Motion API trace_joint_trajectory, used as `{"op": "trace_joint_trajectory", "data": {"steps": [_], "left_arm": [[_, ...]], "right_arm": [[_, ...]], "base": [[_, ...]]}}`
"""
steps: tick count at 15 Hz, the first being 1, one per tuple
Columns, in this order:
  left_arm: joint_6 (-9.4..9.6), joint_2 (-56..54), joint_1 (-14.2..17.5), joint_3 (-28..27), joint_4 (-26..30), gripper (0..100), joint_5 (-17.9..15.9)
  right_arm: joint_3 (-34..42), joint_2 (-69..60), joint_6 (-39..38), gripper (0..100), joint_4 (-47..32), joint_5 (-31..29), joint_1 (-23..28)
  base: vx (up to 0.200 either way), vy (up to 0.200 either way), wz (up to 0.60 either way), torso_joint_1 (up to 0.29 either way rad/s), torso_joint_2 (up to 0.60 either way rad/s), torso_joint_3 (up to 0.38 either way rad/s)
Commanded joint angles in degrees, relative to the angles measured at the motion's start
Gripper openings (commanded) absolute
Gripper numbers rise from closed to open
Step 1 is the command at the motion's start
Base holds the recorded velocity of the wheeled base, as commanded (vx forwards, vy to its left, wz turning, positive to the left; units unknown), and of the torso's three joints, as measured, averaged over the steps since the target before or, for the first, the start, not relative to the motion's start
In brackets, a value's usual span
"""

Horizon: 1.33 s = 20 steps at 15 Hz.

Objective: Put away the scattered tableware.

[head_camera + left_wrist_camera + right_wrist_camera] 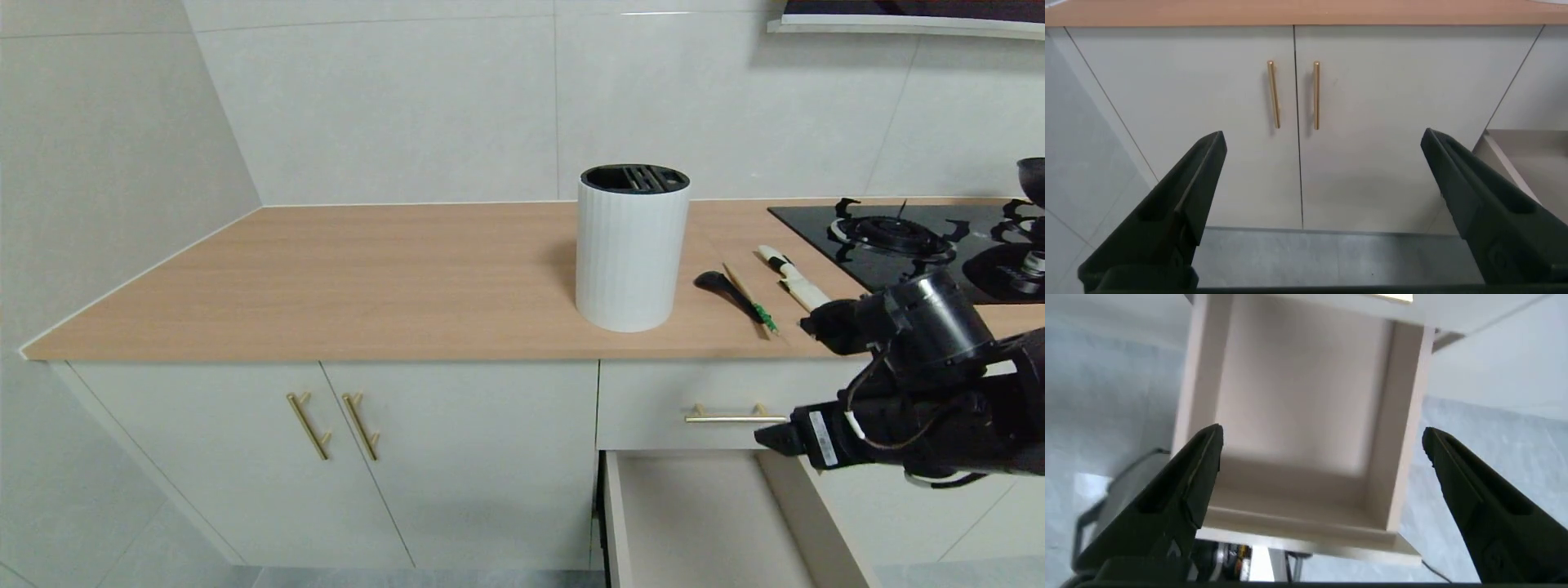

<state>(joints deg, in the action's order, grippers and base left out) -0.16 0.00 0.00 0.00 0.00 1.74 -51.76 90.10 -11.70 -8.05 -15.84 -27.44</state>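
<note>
While tableware lies beside the holder, right gripper gapes empty above the drawer; left gripper gapes facing doors.

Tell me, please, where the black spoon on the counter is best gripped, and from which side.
Grip the black spoon on its thin handle just behind the bowl, from straight above, jaws across the handle. It lies flat on the counter, and nearer the front edge its handle seems to meet the wooden chopstick.
</note>
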Motion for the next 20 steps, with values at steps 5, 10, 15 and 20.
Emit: {"op": "trace_joint_trajectory", "data": {"steps": [5, 10, 15, 20], "left_arm": [[-0.02, 0.0, 0.0, 0.0, 0.0, 100, 0.0], [-0.02, 0.0, 0.0, 0.0, 0.0, 100, 0.0], [-0.02, 0.0, 0.0, 0.0, 0.0, 100, 0.0], [-0.02, 0.1, 0.0, 0.0, 0.0, 100, 0.0]], "right_arm": [[-19.9, 8.0, 2.7, 100, 0.6, 2.2, 5.6], [-25.4, 16.1, 2.5, 100, 0.8, 4.2, 10.5], [-27.7, 19.6, 1.1, 100, 1.0, 4.2, 12.9], [-27.8, 23.1, 1.1, 100, 3.6, 3.9, 12.9]], "base": [[0.0, 0.0, 0.0, 0.0, 0.0, 0.0], [0.0, 0.0, 0.0, 0.0, 0.0, 0.0], [0.0, 0.0, 0.0, 0.0, 0.0, 0.0], [0.0, 0.0, 0.0, 0.0, 0.0, 0.0]]}}
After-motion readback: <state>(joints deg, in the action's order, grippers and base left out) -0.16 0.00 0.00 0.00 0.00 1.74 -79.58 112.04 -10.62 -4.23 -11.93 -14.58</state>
